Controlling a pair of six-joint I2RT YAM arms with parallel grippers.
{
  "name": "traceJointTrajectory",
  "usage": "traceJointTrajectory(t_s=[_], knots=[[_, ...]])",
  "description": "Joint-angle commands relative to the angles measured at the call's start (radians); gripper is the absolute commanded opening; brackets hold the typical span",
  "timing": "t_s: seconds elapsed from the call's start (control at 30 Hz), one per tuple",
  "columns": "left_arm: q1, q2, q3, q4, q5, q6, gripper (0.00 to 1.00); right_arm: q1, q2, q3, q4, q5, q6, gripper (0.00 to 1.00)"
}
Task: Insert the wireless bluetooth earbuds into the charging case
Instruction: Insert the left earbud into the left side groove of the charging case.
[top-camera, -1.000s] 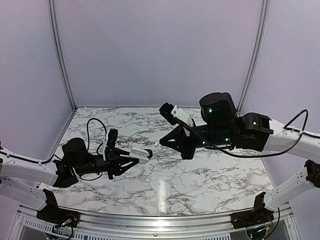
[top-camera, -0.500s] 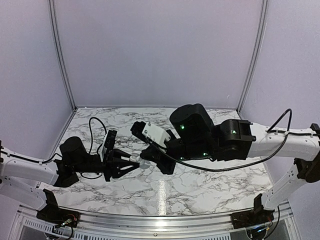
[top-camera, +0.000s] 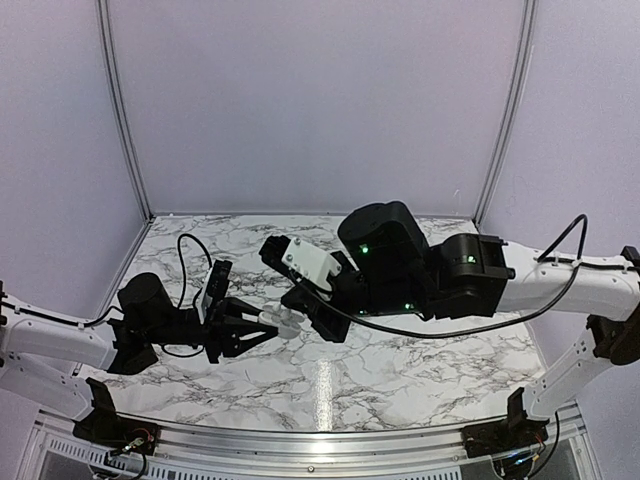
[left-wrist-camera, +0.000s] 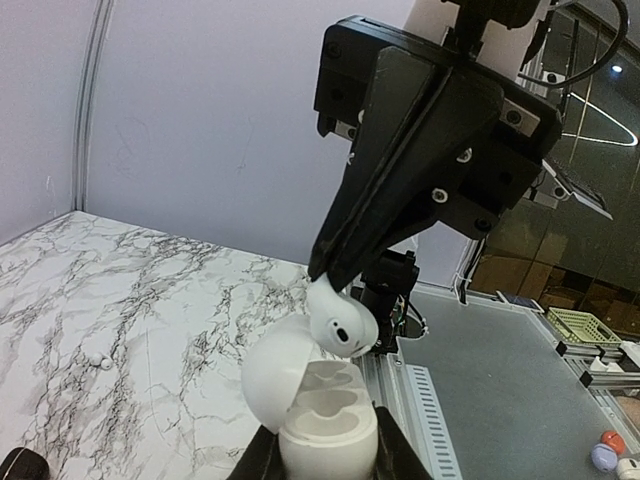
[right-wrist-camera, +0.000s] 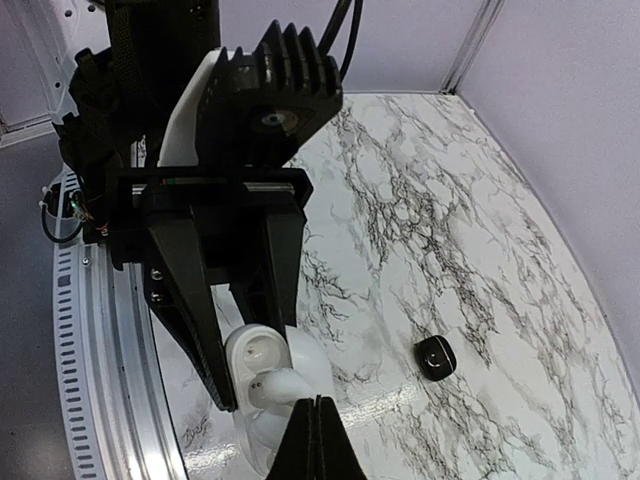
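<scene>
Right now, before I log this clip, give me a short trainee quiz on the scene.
1. True or false: the case in the left jaws has its lid shut.
2. Which jaws hold the earbud? A: left jaws. B: right jaws. C: neither.
3. Short answer: is the earbud seated in one of the wells?

Key
1. False: the lid is tipped open.
2. B: the right jaws pinch it at their tips.
3. No: it hangs just over the open case, and the wells look empty.
</scene>
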Motion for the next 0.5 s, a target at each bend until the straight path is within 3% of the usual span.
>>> traceJointTrajectory(t_s=[0.0,0.47], knots=[[-0.005,-0.001,0.002,0.046,0.008,-0.009,0.0,0.04,0.007,0.056,-0.005,0.08,-0.037,0.0],[-0.005,-0.012,-0.004,0.047,0.003,-0.018,0.0,0.118,0.06,0.082,-0.009,0.25,-0.102,0.0]])
